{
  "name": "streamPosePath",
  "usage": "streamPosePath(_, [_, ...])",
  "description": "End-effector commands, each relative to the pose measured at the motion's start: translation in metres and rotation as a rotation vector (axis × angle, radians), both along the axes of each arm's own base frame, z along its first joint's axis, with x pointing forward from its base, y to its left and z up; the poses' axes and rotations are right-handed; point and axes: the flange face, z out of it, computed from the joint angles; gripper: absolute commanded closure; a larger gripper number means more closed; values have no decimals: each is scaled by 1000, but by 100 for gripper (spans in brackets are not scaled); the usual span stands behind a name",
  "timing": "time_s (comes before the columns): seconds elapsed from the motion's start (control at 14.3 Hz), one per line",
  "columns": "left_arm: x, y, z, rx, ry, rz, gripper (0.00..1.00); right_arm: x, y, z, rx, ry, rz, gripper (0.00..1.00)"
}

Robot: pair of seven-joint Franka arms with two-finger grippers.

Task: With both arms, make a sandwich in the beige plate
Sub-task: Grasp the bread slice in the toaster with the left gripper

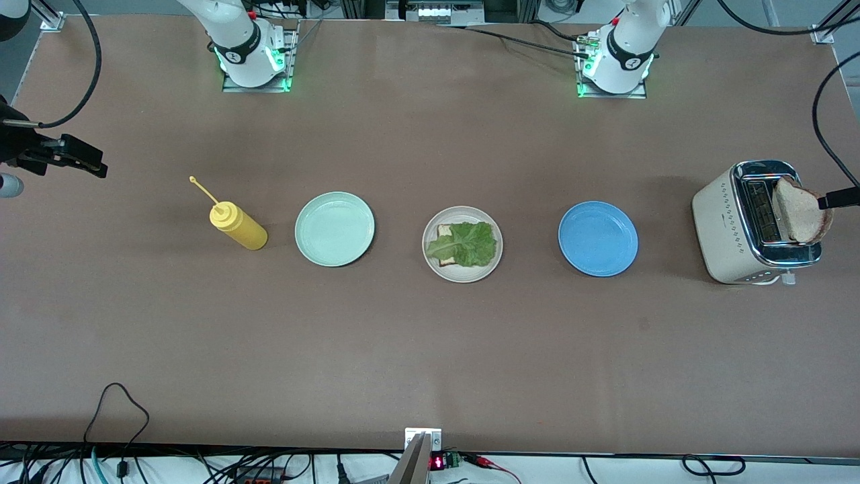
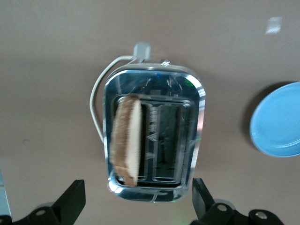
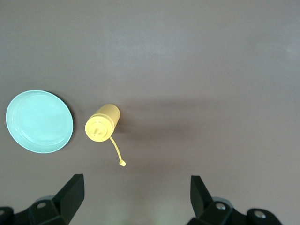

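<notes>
left gripper (image 2: 136,206): spread wide above toaster (image 2: 154,140) (bread slice (image 2: 126,140) in slot)
right gripper (image 3: 136,204): spread wide, waiting above mustard bottle (image 3: 102,123)

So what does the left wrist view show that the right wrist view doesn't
Only the left wrist view shows the toaster with a bread slice standing in one slot, plus the edge of the blue plate. Only the right wrist view shows the yellow squeeze bottle beside the mint green plate. Both look down on the brown table, each with its own tool's open fingers at the edge, left and right, holding nothing.
</notes>
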Motion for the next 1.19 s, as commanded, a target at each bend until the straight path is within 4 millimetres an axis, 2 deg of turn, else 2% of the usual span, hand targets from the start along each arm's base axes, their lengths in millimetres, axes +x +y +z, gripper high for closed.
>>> streamPosePath(0.0, [-3, 16, -22, -37, 48, -17, 0, -4, 2, 2, -4, 7, -1, 0])
streamPosePath(0.14, [-4, 17, -43, -58, 83, -24, 0, -4, 0, 0, 20, 11, -12, 0])
streamPosePath(0.49, [0, 16, -67, -80, 115, -40, 2, 0, -5, -3, 52, -1, -28, 0])
streamPosePath(0.77, [2, 14, -75, -79, 128, -27, 41, -1, -5, -3, 52, 2, -28, 0])
streamPosePath(0.98, [2, 17, -84, -86, 138, -22, 64, 1, -7, -3, 52, -5, -31, 0])
streamPosePath(1.12, [3, 18, -81, -83, 132, -22, 77, -1, -7, -3, 52, -1, -31, 0])
